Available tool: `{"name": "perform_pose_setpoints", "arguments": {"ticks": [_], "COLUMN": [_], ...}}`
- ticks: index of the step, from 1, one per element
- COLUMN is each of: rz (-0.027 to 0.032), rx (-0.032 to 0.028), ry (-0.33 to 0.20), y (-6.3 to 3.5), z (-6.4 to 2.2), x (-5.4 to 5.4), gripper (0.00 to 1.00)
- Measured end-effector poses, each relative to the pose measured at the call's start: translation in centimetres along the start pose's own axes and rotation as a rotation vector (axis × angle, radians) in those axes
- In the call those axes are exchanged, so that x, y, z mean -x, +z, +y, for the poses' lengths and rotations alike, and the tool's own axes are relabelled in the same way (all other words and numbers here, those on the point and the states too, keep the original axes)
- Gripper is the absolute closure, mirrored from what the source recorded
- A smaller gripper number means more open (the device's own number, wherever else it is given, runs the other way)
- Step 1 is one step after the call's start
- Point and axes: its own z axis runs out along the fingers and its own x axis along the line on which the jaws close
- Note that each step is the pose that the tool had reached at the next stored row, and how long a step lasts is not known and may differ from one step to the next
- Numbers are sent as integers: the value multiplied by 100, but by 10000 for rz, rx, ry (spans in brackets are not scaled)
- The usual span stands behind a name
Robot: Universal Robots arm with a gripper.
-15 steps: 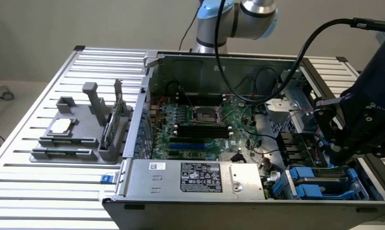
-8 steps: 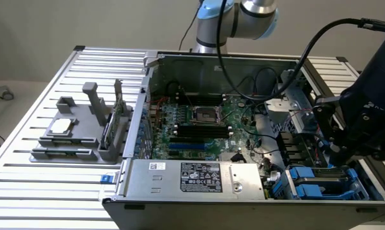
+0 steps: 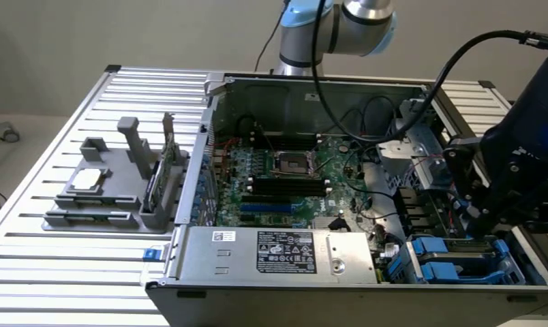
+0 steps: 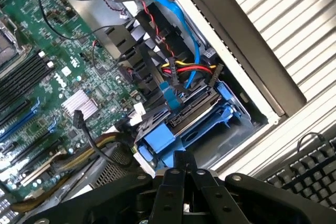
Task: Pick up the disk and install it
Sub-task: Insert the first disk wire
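The disk (image 4: 193, 109) lies in the blue drive bay (image 4: 226, 116) at the corner of the open computer case, with only its dark edge showing between blue rails. Red, yellow and black wires and a blue cable run to that edge. My gripper (image 4: 184, 170) hangs just above the bay with its black fingers pressed together and nothing between them. In the exterior view the gripper (image 3: 480, 219) stands over the blue bay (image 3: 456, 264) at the case's front corner, on the exterior view's right.
The case holds a green motherboard (image 3: 283, 184), a silver power supply (image 3: 274, 252) and loose black cables (image 3: 365, 129). On the slatted table (image 3: 65, 272), a grey fixture (image 3: 110, 197) carries a small chip and a green card. A keyboard (image 4: 315, 169) lies beyond the table edge.
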Motion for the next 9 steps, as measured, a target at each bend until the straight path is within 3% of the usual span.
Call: {"name": "perform_pose_setpoints", "arguments": {"ticks": [5, 9], "rz": [41, 147], "rx": [28, 134], "ry": [708, 1121], "y": [35, 69], "z": [0, 10], "x": [0, 10], "gripper": [89, 89]}}
